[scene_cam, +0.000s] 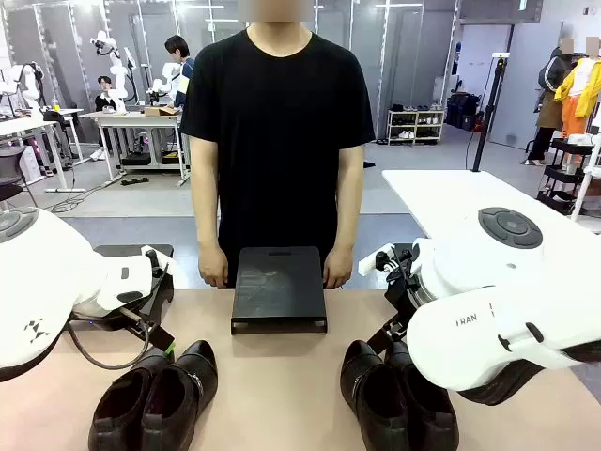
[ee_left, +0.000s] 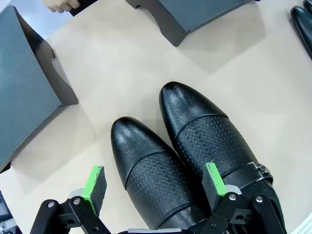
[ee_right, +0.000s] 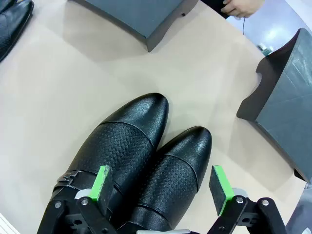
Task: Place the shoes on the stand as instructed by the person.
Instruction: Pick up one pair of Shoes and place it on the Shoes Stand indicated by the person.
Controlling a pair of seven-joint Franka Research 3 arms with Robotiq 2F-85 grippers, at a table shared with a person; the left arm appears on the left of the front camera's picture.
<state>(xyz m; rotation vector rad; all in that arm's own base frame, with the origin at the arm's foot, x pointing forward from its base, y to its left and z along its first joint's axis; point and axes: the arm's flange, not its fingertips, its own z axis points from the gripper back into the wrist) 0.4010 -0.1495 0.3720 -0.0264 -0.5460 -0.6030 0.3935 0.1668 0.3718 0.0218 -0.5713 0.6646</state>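
Two pairs of glossy black shoes lie near the table's front edge: one pair (scene_cam: 155, 399) at the left, the other (scene_cam: 394, 399) at the right. My left gripper (ee_left: 155, 181) hangs open just above the left pair (ee_left: 146, 165), its green pads (ee_left: 95, 183) straddling the shoe without a visible buckle; the neighbouring shoe shows a buckled strap (ee_left: 258, 170). Over the right pair (ee_right: 180, 165) my right gripper (ee_right: 160, 185) stands open the same way, next to a buckled shoe (ee_right: 122, 141). The black stand (scene_cam: 279, 287) sits mid-table. The person (scene_cam: 277, 122) stands behind it, a hand at each side.
A second black stand (scene_cam: 131, 282) sits at the left under my left arm, seen too in the left wrist view (ee_left: 24, 87). A similar black stand (ee_right: 287, 117) lies right of the right pair. Bare table surface lies between the two pairs.
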